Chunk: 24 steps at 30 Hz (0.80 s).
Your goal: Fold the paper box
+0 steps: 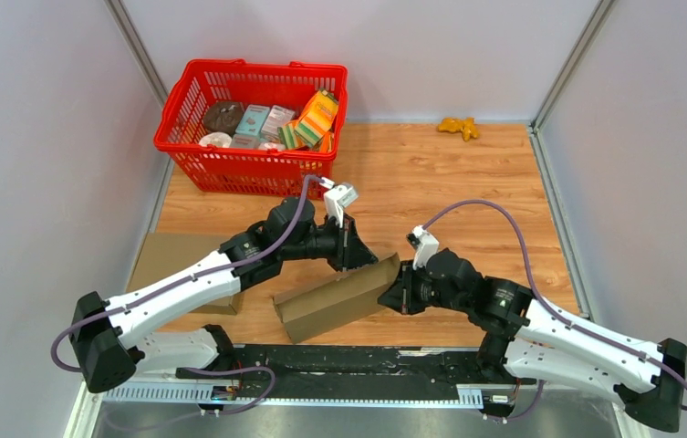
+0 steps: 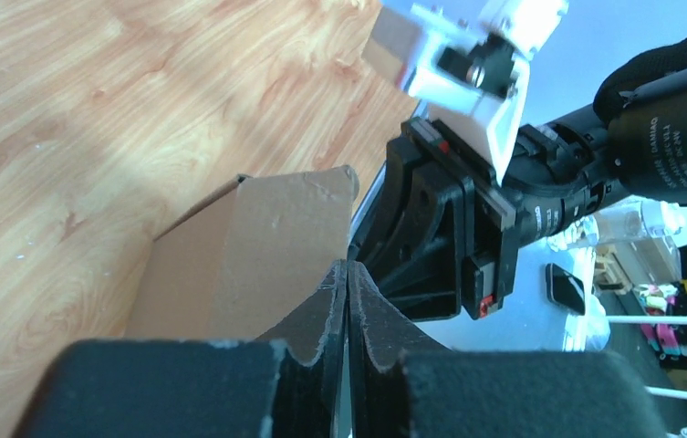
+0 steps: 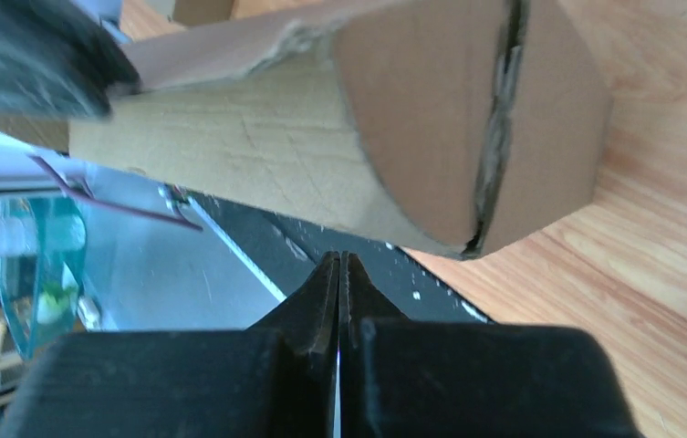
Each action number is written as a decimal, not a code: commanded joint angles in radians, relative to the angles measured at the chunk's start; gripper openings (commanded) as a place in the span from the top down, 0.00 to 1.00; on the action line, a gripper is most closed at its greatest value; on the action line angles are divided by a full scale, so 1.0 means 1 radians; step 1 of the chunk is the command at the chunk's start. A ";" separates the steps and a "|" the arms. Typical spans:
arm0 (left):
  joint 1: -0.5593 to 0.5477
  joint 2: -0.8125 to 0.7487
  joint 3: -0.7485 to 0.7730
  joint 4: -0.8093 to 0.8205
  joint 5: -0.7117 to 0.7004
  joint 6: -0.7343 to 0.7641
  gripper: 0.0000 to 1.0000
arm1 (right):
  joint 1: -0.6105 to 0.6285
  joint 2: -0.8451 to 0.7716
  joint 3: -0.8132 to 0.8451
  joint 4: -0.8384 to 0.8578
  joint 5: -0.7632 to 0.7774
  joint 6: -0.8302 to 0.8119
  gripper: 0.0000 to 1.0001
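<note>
Paper box (image 1: 335, 299): brown cardboard, lying long-ways on the wooden table (image 1: 467, 173), centre, close to the near edge. Its long axis runs from near-left to far-right. It sits just beyond the black rail (image 1: 339, 360) where the arm bases are bolted.

Right end of the box, seen from the right wrist: two flaps folded in, meeting at a dark seam (image 3: 499, 137). One flap has a curved edge. The upper edge of the box looks ragged.

Left gripper (image 1: 358, 254): reaches in from the left and sits on the far upper edge of the box, near its right end. In its wrist view the fingers (image 2: 326, 310) are pinched together with only a hairline between. The cardboard edge runs straight down into that slit, so it looks clenched on the edge of the box.

Right gripper (image 1: 390, 285): comes in from the right, at the right end of the box. Its fingers (image 3: 321, 292) are pressed flat together with nothing between them. The tips are just below the curved flap; contact with the cardboard, cannot tell.

Further out:
- A flat cardboard sheet (image 1: 175, 255) lies on the left side of the table, partly under the left arm.
- A red basket (image 1: 230, 173) stands at the far left, holding assorted small packets and tins.
- A small yellow-orange object (image 1: 459, 128) sits at the far edge toward the right, well apart from everything else.
</note>
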 commanded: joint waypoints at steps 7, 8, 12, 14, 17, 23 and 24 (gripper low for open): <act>-0.056 0.005 -0.225 0.204 -0.088 -0.068 0.93 | 0.015 -0.031 -0.100 0.390 0.213 0.146 1.00; -0.056 0.007 -0.237 0.212 -0.094 -0.073 0.94 | 0.015 -0.032 -0.095 0.376 0.214 0.146 1.00; -0.056 -0.006 -0.268 0.191 -0.134 -0.066 0.94 | 0.016 -0.087 -0.055 0.168 0.242 0.133 1.00; -0.056 -0.022 -0.259 0.166 -0.154 -0.041 0.94 | 0.015 -0.128 -0.002 -0.036 0.262 0.089 0.98; -0.056 -0.039 -0.214 0.106 -0.142 -0.014 0.89 | 0.015 -0.185 0.073 -0.241 0.260 0.015 0.95; -0.056 -0.125 -0.049 -0.064 -0.132 0.038 0.68 | -0.143 -0.132 0.227 -0.218 -0.018 -0.113 0.90; -0.053 -0.144 -0.035 -0.117 -0.148 0.041 0.68 | -0.201 -0.109 0.241 -0.192 -0.077 -0.121 0.90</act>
